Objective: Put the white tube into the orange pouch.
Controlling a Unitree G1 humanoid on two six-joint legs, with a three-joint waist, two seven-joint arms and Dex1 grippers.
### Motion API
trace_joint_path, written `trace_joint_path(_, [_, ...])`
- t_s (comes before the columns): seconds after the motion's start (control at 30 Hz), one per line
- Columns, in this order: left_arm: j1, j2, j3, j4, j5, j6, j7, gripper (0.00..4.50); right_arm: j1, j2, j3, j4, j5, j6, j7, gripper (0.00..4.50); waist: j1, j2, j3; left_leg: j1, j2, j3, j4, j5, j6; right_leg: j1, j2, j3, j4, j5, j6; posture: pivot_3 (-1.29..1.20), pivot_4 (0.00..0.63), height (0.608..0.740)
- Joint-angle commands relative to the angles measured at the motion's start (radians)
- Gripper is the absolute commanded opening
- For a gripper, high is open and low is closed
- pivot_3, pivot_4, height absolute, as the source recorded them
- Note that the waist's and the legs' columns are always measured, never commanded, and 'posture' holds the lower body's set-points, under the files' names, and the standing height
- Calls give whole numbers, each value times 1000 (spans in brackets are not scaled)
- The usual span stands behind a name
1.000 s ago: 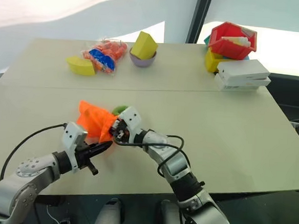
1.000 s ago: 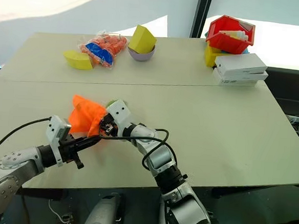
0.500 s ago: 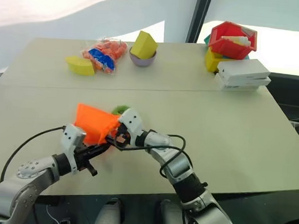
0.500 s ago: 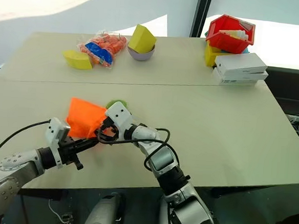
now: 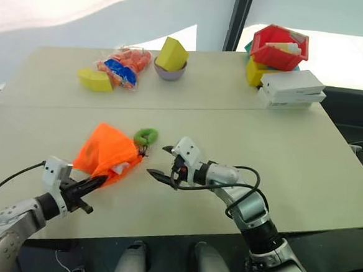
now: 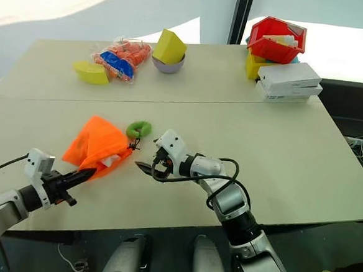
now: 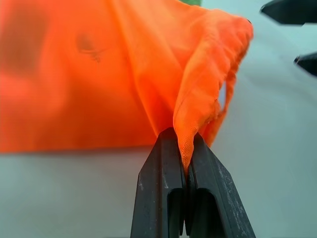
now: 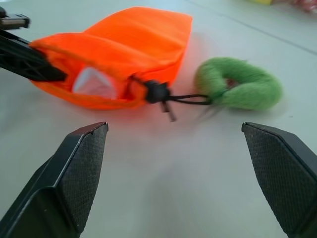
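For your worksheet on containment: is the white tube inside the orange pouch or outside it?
Inside. Something white, seemingly the white tube, shows within the mouth of the orange pouch, whose edge the left pincer pinches.

The left gripper (image 7: 186, 163) pinches a fold at the rim of the orange pouch (image 7: 99, 69) between closed fingers (image 7: 158, 191). The pouch rests on the pale table (image 7: 277, 163). Two dark fingertips (image 7: 292, 11) of the other gripper show nearby.

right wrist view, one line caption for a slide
Open right claw facing the orange pouch, white tube visible in its mouth, green ring alongside.
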Motion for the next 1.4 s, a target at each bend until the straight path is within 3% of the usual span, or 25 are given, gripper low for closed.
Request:
trace_joint_path(0.03, [-13,13,54,41,27,-54,-10,0,-58,21,2,77,-51,-102,-35,4482,-2,0,0,0,0,0,0,0,0,-1,0,0,0,0,0,0,150,740])
trace_joint_path(0.2, [-28,-8,37,50,45,-97,-17,0,-160,74,31,284,-126,-268,-65,4482,-2,0,0,-6,0,1,0,0,0,-5,1,0,1,0,0,0,150,740])
trace_joint_path(0.3, [-23,-19,46,17,14,-91,-31,857,-222,83,72,429,-204,-400,-79,4500,-2,0,0,-6,0,1,0,0,0,-5,1,0,1,0,0,0,150,740])
trace_joint_path(0.43, [-38,-20,75,12,1,-84,-19,2804,-267,104,80,564,-242,-506,-90,4500,-1,-1,0,-6,0,1,1,0,0,-4,1,0,1,0,0,0,150,740])
trace_joint_path(0.5, [-39,-12,86,4,-16,-73,-23,2804,-284,117,74,625,-254,-548,-96,4500,-2,-1,0,-6,-1,1,1,1,0,-4,1,0,2,1,0,0,150,740])
trace_joint_path(0.6, [-33,3,93,-13,-31,-64,-36,2845,-299,136,51,690,-255,-586,-109,3699,-3,-1,0,-5,-1,1,1,1,0,-4,1,0,2,1,0,0,150,740])
trace_joint_path(0.83, [-53,19,100,-26,-40,-70,-40,2845,-276,118,9,670,-253,-613,-126,67,-2,-1,0,-5,0,1,1,1,0,-4,2,0,3,1,1,0,150,740])
trace_joint_path(1.17, [-163,105,67,-73,-81,-2,-61,2845,6,-23,-95,189,-172,-433,-90,22,3,-1,0,-5,-1,1,3,1,0,-2,1,0,3,1,1,0,150,740])
trace_joint_path(1.27, [-210,142,54,-25,-110,29,-120,3709,53,-36,-97,95,-170,-373,-90,0,-4,-1,0,-3,-1,1,3,1,0,-1,3,0,4,1,1,0,150,740])
trace_joint_path(1.3, [-239,153,39,5,-91,17,-134,4182,61,-37,-100,74,-167,-355,-93,0,-3,-1,0,-2,0,0,3,1,0,-1,4,0,5,0,1,0,150,740])
trace_joint_path(1.4, [-328,173,-23,65,-43,-12,-162,4348,70,-39,-104,37,-162,-321,-97,0,0,-1,0,0,0,-1,2,1,0,0,5,0,6,0,0,0,150,740])
